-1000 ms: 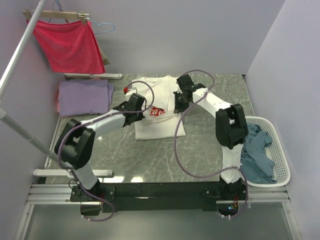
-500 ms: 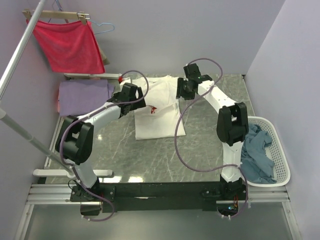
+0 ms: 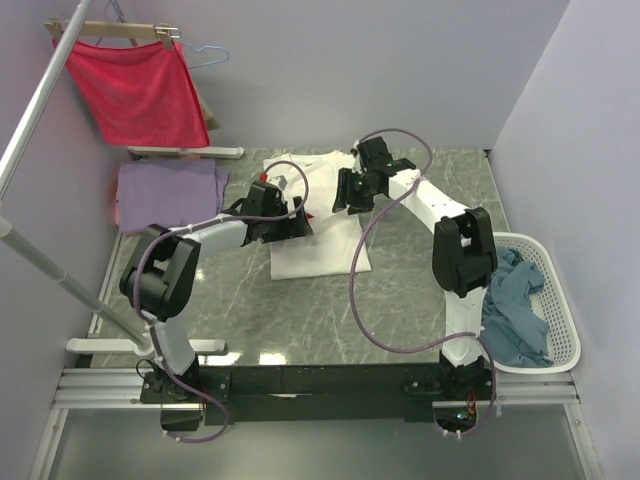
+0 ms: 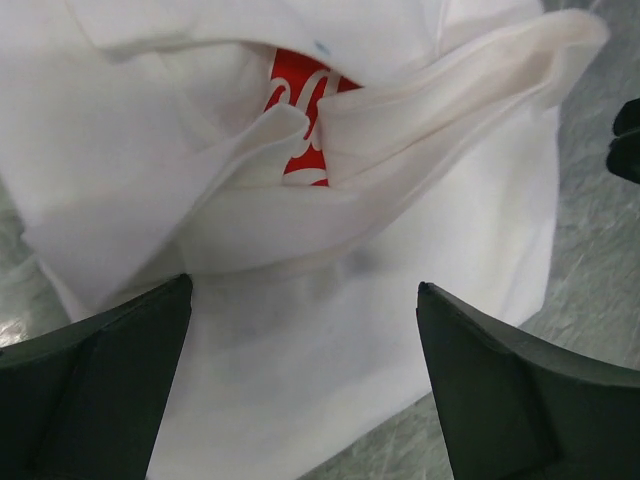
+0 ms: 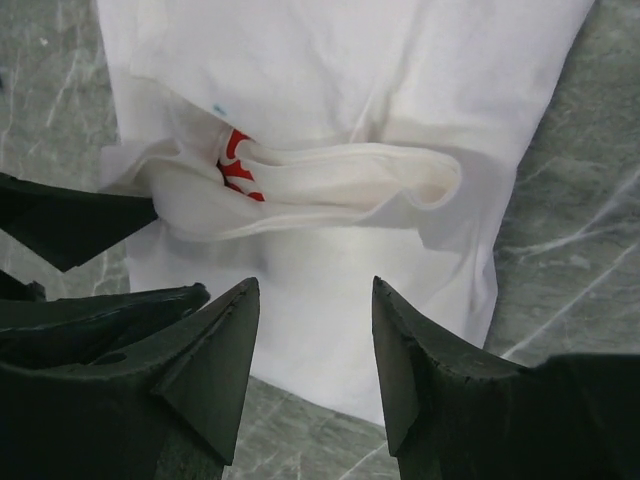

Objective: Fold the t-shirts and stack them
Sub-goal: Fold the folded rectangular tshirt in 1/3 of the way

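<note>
The white t-shirt (image 3: 322,245) lies partly folded in the middle of the table, its far half bunched over the red print (image 4: 300,120), of which only a sliver shows. My left gripper (image 3: 291,216) hovers open over the shirt's left side, nothing between its fingers (image 4: 95,385). My right gripper (image 3: 349,193) is open above the far right of the shirt, its fingers (image 5: 420,350) apart and empty over the white cloth (image 5: 350,80). A folded lavender t-shirt (image 3: 168,192) rests at the far left. The grey-blue t-shirt (image 3: 515,305) lies crumpled in the basket.
The white slotted basket (image 3: 562,305) stands at the table's right edge. A red cloth (image 3: 135,90) hangs from a hanger at the back left, beside a slanting metal pole (image 3: 40,100). The left gripper's dark fingers (image 5: 70,220) show at the left of the right wrist view.
Both grippers have opened and let go of the white shirt. Its near part was carried toward the far side, so the red print is now mostly covered. Both grippers hover just above it.
</note>
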Tool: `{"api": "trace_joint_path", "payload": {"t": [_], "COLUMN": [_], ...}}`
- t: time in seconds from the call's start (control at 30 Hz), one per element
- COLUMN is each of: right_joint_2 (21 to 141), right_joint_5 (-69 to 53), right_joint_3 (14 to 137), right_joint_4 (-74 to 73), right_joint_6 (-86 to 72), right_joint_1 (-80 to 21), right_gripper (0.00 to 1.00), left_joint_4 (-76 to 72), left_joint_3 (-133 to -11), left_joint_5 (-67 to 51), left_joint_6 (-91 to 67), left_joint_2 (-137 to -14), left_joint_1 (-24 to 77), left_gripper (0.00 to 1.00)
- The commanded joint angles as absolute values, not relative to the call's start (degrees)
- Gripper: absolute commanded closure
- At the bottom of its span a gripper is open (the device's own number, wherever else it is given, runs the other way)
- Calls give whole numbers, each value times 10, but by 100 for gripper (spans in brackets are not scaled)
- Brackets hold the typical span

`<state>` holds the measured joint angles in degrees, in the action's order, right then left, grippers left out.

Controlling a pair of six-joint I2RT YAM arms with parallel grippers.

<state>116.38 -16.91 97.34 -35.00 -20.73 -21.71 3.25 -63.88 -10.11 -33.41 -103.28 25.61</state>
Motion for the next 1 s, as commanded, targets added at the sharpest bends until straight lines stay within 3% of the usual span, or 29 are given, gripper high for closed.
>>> {"api": "trace_joint_path", "payload": {"t": [0.0,0.5,0.73,0.97], "right_joint_2": [1209,1330,1315,1228], "right_joint_5": [-182,-110,-89,-55], "right_joint_3": [1002,1114,1090,1017], "right_joint_4": [-338,-345,-330,-299], "right_joint_6": [-211,-214,-212,-203], "right_joint_1": [-215,-185,-164,-161], "right_gripper": [44,45,44,43], "left_joint_4": [9,45,34,19], "left_joint_3": [-685,-787,-762,-696], "left_joint_5": [-139,-7,53,47], "left_joint_6": [-321,-251,-235,-243], "left_joint_2": [-1082,-1131,-1123,-1026], "left_joint_1": [258,223,201,201], "left_gripper": [1,1,1,1]}}
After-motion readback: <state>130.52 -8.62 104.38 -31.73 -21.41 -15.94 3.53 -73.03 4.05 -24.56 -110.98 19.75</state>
